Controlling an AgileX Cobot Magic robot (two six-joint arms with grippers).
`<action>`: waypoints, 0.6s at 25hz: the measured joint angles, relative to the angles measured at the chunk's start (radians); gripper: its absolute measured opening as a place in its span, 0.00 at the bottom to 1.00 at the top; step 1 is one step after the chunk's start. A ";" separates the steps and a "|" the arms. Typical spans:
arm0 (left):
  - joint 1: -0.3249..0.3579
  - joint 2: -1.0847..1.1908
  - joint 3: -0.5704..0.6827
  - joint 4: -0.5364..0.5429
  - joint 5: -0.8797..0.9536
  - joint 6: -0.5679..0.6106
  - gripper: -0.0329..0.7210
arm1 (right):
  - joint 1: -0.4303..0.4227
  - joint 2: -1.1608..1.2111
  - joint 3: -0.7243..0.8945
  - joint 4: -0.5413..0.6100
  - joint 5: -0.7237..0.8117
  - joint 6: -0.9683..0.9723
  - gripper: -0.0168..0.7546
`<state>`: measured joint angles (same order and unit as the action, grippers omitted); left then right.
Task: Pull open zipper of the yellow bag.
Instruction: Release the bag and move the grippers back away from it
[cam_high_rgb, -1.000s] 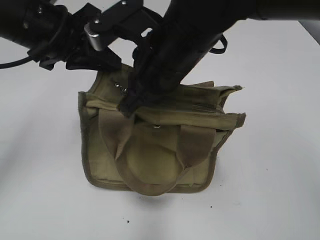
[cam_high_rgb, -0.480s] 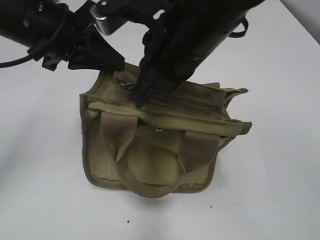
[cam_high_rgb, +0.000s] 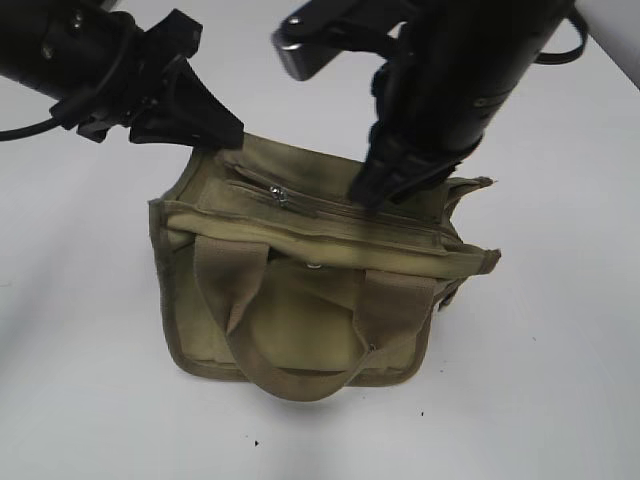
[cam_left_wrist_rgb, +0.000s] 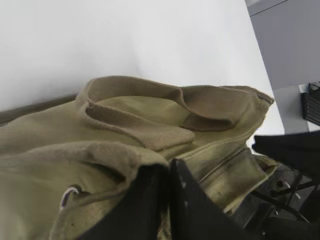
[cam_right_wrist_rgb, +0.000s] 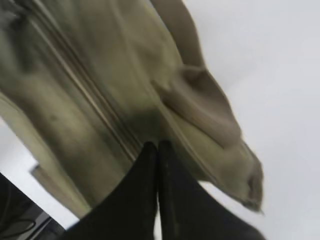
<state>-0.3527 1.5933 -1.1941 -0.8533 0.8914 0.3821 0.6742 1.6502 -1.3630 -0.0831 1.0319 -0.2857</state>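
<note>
White table (cam_high_rgb: 90, 380) all around, and the yellow bag (cam_high_rgb: 300, 330) stands on it, front handle (cam_high_rgb: 290, 375) drooping down its face. The left gripper (cam_high_rgb: 215, 135) is down at the bag's back left corner, fingers pinched nearly together; from its wrist view the fabric of the top edge bunches right against the black fingertips (cam_left_wrist_rgb: 165, 200), so it looks clamped on the bag's rim, though the exact contact is hidden behind the fingers. The right gripper (cam_high_rgb: 368, 195) comes down from above onto the bag's top, its fingers pressed flat together with no gap showing, tips on or just over the zipper (cam_high_rgb: 340, 212). That wrist view is blurred, and I can't say whether anything thin sits between the fingertips (cam_right_wrist_rgb: 157, 165). The zipper track runs along the bag's top, passing right under the right gripper's tips. Its small silver pull tab (cam_high_rgb: 279, 196) lies well to the side of those tips, toward the left gripper, lying on the track and untouched. Just below the front edge sits a silver snap (cam_high_rgb: 315, 266).
</note>
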 joint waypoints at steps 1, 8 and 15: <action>0.001 0.000 0.000 0.005 0.000 0.000 0.07 | -0.019 0.000 0.000 -0.003 0.032 0.001 0.02; 0.005 -0.001 0.000 0.013 0.000 0.000 0.07 | -0.182 -0.004 0.000 0.083 0.151 -0.038 0.02; 0.005 -0.001 0.000 0.011 0.000 0.000 0.07 | -0.161 -0.015 0.000 0.562 -0.027 -0.302 0.05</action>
<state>-0.3477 1.5923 -1.1944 -0.8421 0.8914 0.3821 0.5137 1.6355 -1.3630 0.4787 1.0047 -0.5873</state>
